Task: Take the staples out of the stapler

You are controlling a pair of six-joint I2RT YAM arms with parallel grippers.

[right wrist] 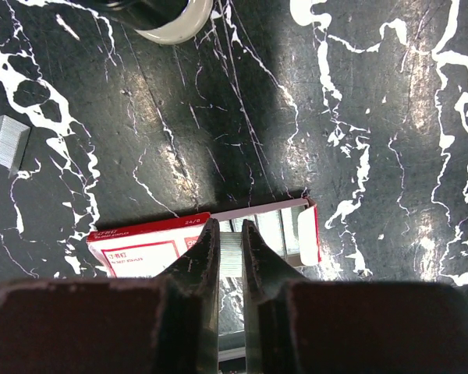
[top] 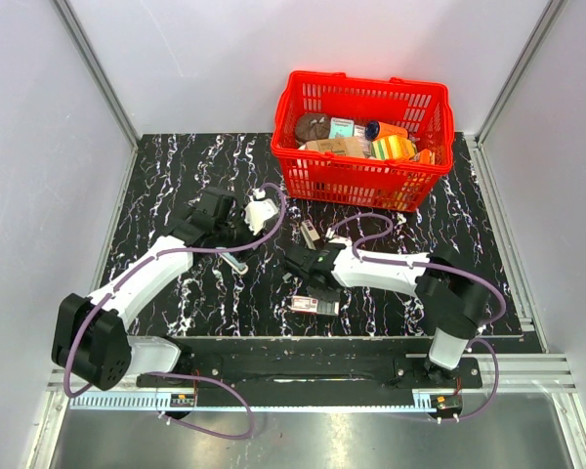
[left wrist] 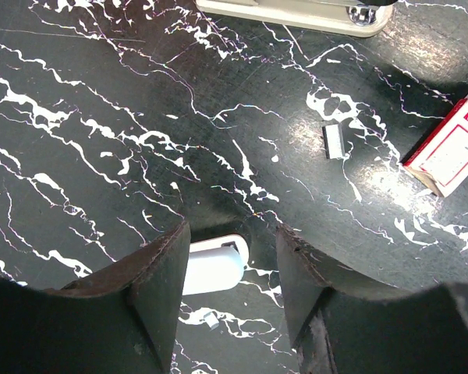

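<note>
The beige stapler (top: 309,234) lies mid-table; its long body crosses the top of the left wrist view (left wrist: 296,12) and its rounded end shows in the right wrist view (right wrist: 168,19). My right gripper (top: 303,272) (right wrist: 231,226) is shut on a strip of staples (right wrist: 231,253), held just over the open red and white staple box (right wrist: 148,245) (top: 313,305). My left gripper (top: 230,223) (left wrist: 232,234) is open and empty above the table, with a small white rounded piece (left wrist: 212,265) lying under the gap.
A loose staple strip (left wrist: 334,140) (right wrist: 6,140) lies on the black marbled table (top: 176,176) between stapler and box (left wrist: 452,148). A red basket (top: 363,137) of goods stands at the back right. A second, white stapler (top: 236,264) lies by the left arm.
</note>
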